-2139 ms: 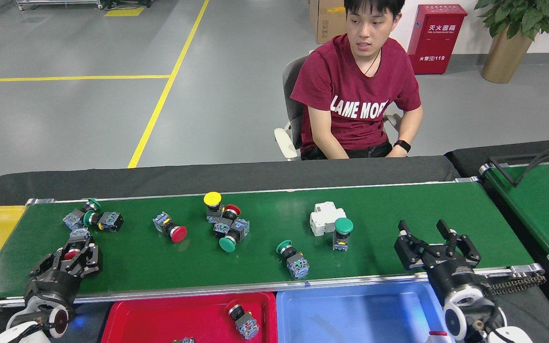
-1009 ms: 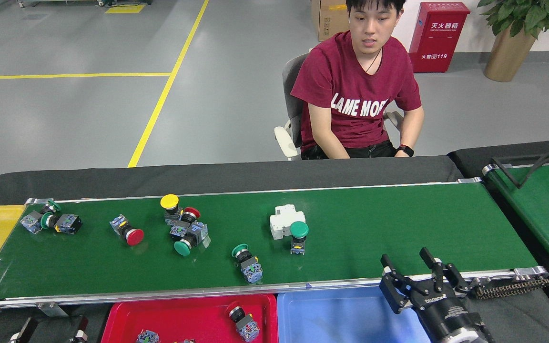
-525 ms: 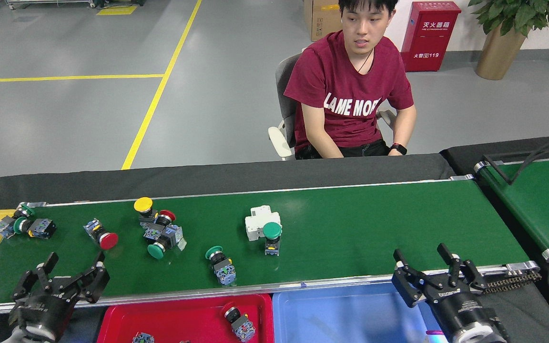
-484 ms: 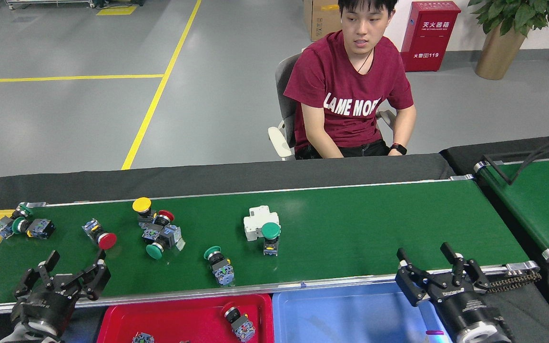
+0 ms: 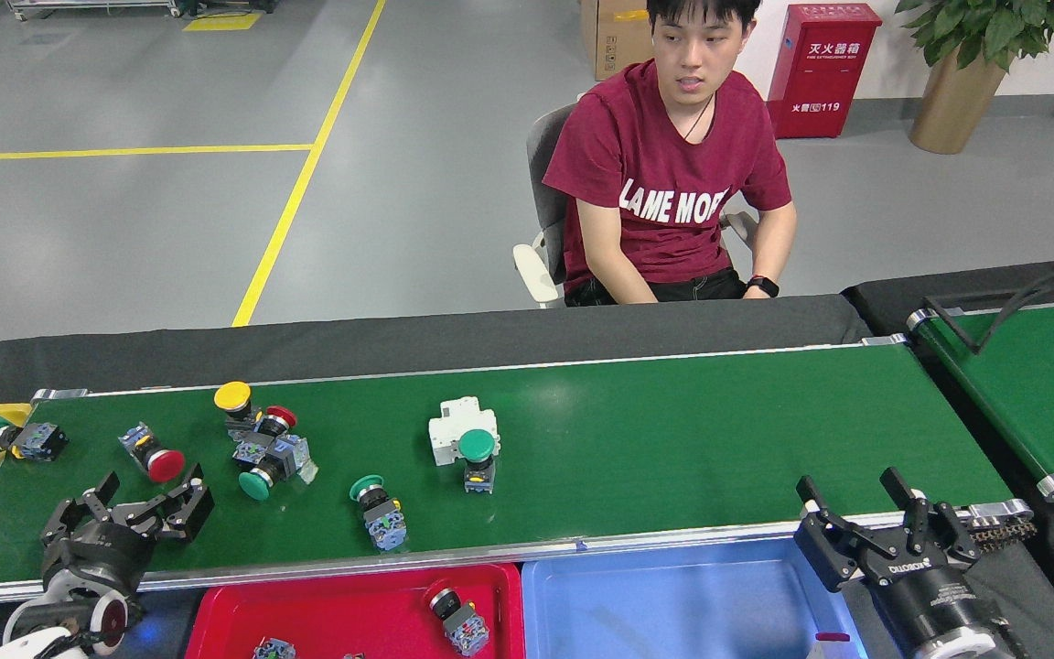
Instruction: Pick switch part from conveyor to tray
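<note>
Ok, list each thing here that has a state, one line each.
left pincer: open, empty, over the belt's near edge
right pincer: open, empty
conveyor: loaded with switch parts
red-capped switch: lying on its side
yellow-capped switch: upright
red tray: holds switch parts
blue tray: no switch parts visible

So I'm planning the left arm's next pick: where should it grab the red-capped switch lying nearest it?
Grip the red-capped switch across its dark neck behind the cap, coming from above: it lies on its side, and the left gripper hovers open just in front.
</note>
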`<act>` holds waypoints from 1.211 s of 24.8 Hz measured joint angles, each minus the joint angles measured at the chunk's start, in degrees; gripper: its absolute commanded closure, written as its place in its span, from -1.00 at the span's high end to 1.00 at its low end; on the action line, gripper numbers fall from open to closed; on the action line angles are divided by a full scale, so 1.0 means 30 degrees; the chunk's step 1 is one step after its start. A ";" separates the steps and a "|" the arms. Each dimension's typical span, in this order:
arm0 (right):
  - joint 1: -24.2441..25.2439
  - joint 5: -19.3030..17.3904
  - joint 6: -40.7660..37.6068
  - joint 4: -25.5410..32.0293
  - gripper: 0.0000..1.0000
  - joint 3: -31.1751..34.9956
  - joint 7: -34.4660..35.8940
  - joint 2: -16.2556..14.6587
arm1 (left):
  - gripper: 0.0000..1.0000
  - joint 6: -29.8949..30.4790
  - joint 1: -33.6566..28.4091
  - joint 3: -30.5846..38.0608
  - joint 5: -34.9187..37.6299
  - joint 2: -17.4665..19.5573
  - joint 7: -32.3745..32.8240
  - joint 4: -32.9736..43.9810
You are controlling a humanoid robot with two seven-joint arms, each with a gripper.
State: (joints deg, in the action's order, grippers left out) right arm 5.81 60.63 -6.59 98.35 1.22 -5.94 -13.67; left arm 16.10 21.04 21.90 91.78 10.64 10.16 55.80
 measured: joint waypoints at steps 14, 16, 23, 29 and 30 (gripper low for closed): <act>0.0794 0.0016 0.0189 -0.0010 0.91 -0.0004 0.0004 -0.0052 | -0.97 -0.1402 0.1775 -0.2007 -0.0958 0.1500 -0.3716 -0.4125; 0.0807 0.0020 0.0194 -0.0010 0.91 -0.0004 0.0021 -0.0052 | -0.97 0.0200 -0.0114 -0.2008 -0.1506 0.1434 -0.3786 -0.1268; 0.0806 0.0037 0.0223 -0.0007 0.91 -0.0013 0.0032 -0.0052 | -0.73 0.5997 -0.8785 -0.2077 -0.2313 -0.0036 -0.3497 0.9800; 0.0872 0.0053 0.0311 -0.0007 0.91 -0.0016 0.0050 -0.0052 | 1.00 0.8545 -1.2851 -0.2097 -0.2322 -0.1712 -0.2781 1.4167; 0.0928 0.0058 0.0287 -0.0007 0.91 -0.0020 0.0050 -0.0052 | 1.00 0.8664 -1.3038 -0.2098 -0.2322 -0.1961 -0.2742 1.4294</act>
State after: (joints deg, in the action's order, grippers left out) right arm 8.59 60.81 -5.73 98.32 1.16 -5.79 -13.82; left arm 42.09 -18.07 15.61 84.81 4.76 1.93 98.68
